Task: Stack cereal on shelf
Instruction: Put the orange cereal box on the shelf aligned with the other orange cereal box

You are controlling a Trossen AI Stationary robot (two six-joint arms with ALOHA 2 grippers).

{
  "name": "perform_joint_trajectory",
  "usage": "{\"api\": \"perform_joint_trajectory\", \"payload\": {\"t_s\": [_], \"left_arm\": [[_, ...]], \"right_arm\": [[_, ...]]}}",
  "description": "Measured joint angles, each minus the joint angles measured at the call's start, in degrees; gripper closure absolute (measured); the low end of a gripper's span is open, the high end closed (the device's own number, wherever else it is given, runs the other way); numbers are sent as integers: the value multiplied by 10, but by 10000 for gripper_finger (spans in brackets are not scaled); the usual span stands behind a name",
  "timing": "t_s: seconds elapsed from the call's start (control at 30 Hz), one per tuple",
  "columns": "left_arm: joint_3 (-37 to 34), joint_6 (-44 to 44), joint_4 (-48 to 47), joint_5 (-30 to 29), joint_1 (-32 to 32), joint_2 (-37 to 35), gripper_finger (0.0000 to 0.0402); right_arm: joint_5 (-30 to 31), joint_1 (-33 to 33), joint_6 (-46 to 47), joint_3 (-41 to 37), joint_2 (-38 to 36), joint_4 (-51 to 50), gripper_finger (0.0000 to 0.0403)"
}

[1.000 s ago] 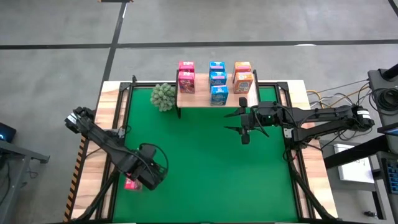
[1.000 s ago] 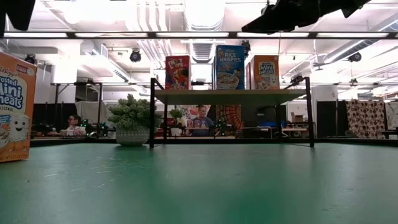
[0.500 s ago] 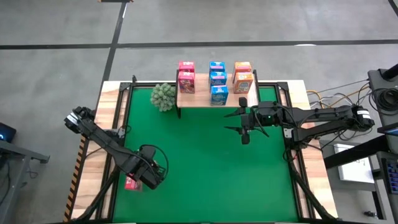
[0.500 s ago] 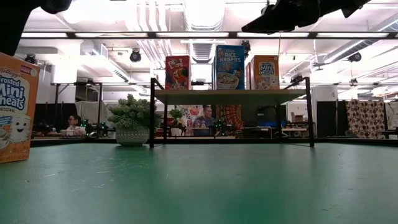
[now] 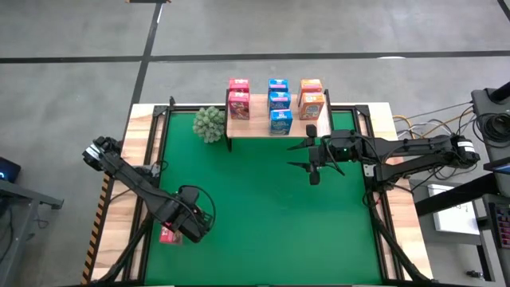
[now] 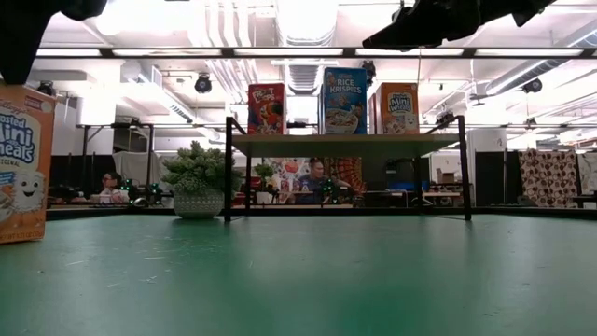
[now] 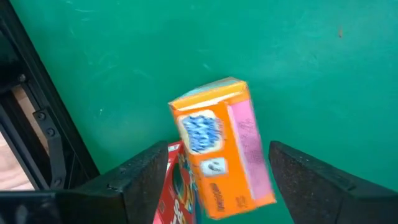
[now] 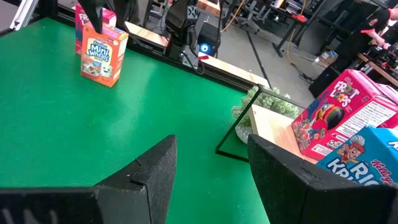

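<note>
Since a second ago the orange printed cardboard cereal box [image 6: 20, 163] at the near left has stayed in place in the low view, and the left arm's dark bulk now hangs above it; everything else stands where it did.

The left gripper [image 5: 188, 222] is at about 7 o'clock on the green mat [image 5: 263, 207]. Its fingers [image 7: 144, 180] are spread wide on either side of that orange box, which stands on the mat. I cannot tell whether they touch it. Just beside it, toward the mat's left edge, sits one pink-red cereal box [image 5: 167, 235].

The light wooden shelf on thin black legs [image 5: 255, 126] stands at 12 o'clock. It carries seven boxes in three rows: two pink-red boxes [image 5: 238, 104] on its left, three blue boxes [image 5: 280, 100] in the middle and two orange boxes [image 5: 312, 104] on its right. With the two on the mat, that makes nine in all.

One green spiky plant ball [image 5: 209, 123] sits at 11 o'clock, just beside the shelf's left legs.

The right gripper [image 5: 313, 174] hovers at about 2 o'clock, in front of the shelf's right end. Its fingers are parted with nothing between them.
</note>
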Motion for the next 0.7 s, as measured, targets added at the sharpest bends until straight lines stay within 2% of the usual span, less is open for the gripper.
{"api": "perform_joint_trajectory", "payload": {"t_s": [0.37, 0.7], "left_arm": [[-14, 1, 11, -2, 0, 0, 150], [-48, 14, 61, 5, 0, -1, 160]], "right_arm": [[0, 0, 0, 0, 0, 0, 218], [0, 0, 0, 0, 0, 0, 218]]}}
